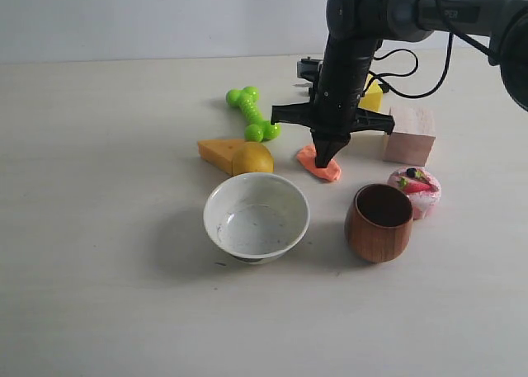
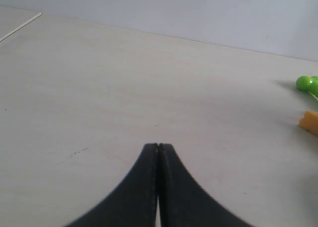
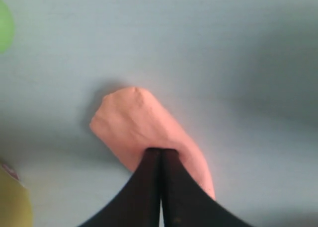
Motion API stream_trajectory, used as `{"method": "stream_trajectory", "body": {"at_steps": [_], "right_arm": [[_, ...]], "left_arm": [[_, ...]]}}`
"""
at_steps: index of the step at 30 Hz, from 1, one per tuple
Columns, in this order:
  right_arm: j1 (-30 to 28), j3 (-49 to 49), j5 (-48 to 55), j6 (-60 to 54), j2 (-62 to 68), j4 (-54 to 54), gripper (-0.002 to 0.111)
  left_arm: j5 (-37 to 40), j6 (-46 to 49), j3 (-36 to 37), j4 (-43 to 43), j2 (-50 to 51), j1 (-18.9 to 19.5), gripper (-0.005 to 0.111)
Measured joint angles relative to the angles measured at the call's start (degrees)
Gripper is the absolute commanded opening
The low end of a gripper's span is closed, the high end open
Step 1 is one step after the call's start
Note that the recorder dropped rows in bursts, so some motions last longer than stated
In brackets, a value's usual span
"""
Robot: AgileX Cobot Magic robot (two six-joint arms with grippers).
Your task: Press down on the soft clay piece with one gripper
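pale matte tabletop (image 1: 99,228) carries the flat salmon-orange soft clay piece (image 1: 328,174), which lies between the yellow-orange cheese wedge (image 1: 216,152) and the pale wooden block (image 1: 409,135), behind the white ceramic bowl (image 1: 256,219). the black right gripper (image 1: 328,160) stands upright, fingers clenched together, tip touching the clay's top. the left gripper (image 2: 158,146), likewise clenched on nothing, sits well above the tabletop.

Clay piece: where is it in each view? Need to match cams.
Exterior: soft clay piece right of centre, under the right gripper.
Left wrist: not in it.
Right wrist: mid-frame, at the tip of the shut fingers.
Landmark: green toy, seen in all three views.
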Motion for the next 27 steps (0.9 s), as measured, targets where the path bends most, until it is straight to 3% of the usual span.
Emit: {"method": "stream_trajectory", "body": {"at_steps": [10,18,27], "right_arm": [[0.5,-2.0,0.1,-0.5,0.1,1.9,0.001],[0.5,-2.1,1.4,-0.4,0.1,-0.9,0.023],[0.5,-2.1,1.6,-0.4,0.1,-0.9,0.023]], "left_arm": [[0.0,0.0,0.0,0.0,0.0,0.0,0.0],[0.0,0.0,0.0,0.0,0.0,0.0,0.0],[0.0,0.0,0.0,0.0,0.0,0.0,0.0]]}}
